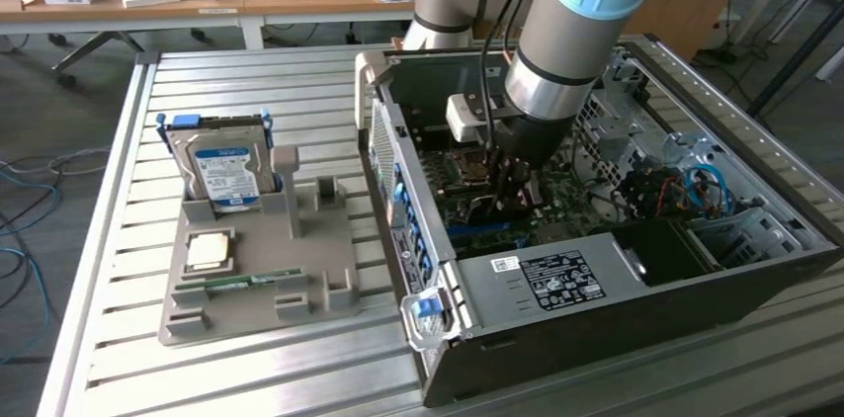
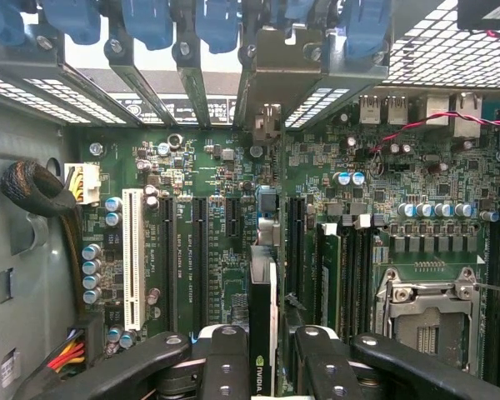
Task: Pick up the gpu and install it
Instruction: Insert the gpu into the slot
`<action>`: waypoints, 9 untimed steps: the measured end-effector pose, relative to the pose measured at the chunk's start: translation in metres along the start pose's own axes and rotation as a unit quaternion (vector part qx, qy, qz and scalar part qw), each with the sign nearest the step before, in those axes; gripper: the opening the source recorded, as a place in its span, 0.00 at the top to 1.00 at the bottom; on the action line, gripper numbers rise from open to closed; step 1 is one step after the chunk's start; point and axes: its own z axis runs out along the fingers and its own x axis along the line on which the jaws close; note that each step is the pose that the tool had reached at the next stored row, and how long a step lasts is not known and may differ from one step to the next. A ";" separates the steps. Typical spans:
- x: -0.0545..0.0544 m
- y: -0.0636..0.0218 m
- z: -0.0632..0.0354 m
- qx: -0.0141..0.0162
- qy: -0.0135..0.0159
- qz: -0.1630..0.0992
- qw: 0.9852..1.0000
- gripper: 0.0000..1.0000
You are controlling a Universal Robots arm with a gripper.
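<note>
The gpu (image 2: 262, 287) appears edge-on in the wrist view, a thin black card with a green logo near its held end. It stands upright over the black expansion slots (image 2: 198, 258) of the green motherboard (image 2: 225, 175). Its metal bracket (image 2: 267, 125) reaches the rear slot openings. My gripper (image 2: 267, 354) is shut on the card, one black finger on each side. In the exterior view, the gripper (image 1: 508, 195) is deep inside the open computer case (image 1: 738, 239), low over the motherboard. I cannot tell whether the card's edge sits in a slot.
A grey fixture (image 1: 251, 269) on the slatted table at the exterior view's left holds a silver hard drive (image 1: 227, 170), a CPU (image 1: 211, 251) and a green RAM stick (image 1: 244, 282). Inside the case are a power supply (image 1: 554, 279), cables (image 1: 686, 190), a white slot (image 2: 133, 258) and the CPU socket (image 2: 425, 308).
</note>
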 end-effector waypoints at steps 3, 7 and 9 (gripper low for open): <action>0.000 0.0001 0.0000 0.000 0.000 0.000 1.000 0.74; 0.000 0.0005 0.0000 0.000 0.000 0.000 1.000 0.74; 0.000 0.0011 0.0000 0.000 0.000 0.000 1.000 0.74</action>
